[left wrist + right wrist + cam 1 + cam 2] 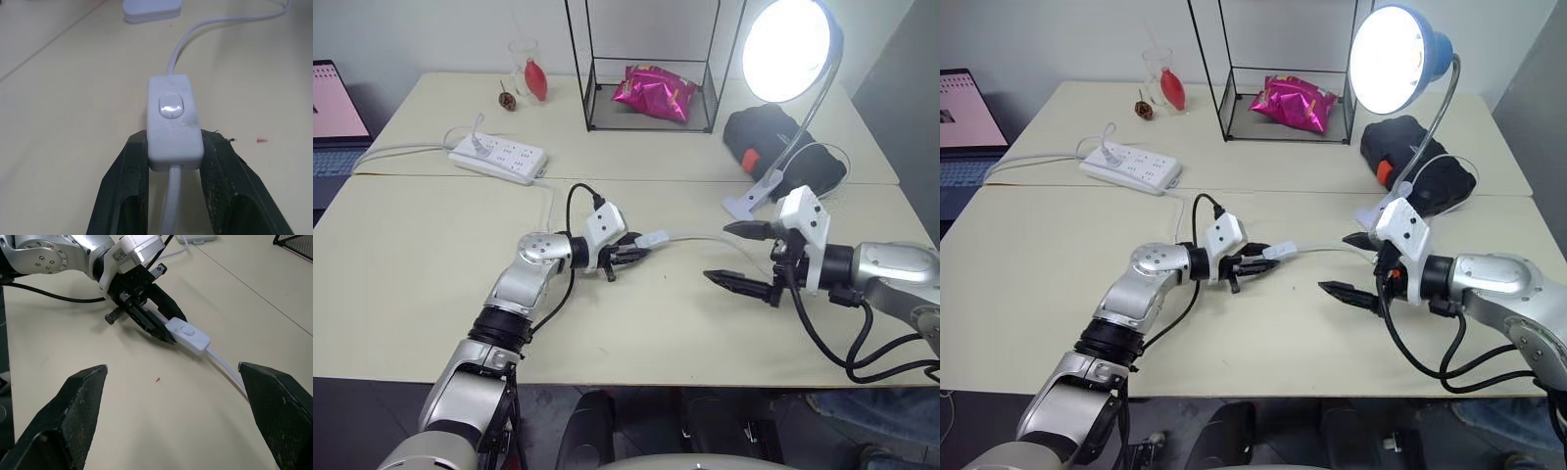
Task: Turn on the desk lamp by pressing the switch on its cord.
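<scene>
My left claw [628,257] is clamped on the near end of the switch [652,238], which sits just above the worktop [421,264] about mid-scene; in the left wrist view the 2 fingers [128,196] pinch its sides with the rocker button facing up and bare. My right claw [736,254] hangs at the switch's 3 o'clock, near but apart from it, jaws spread wide and holding nothing. The cord [705,238] runs from the switch toward the lamp [790,49] at 1 o'clock, and the shade is glowing bright. I judge the press as done, so the task looks met. What remains, I think, is to loosen the left claw, let the switch settle on the worktop, and pull both arms clear without snagging the cord.
</scene>
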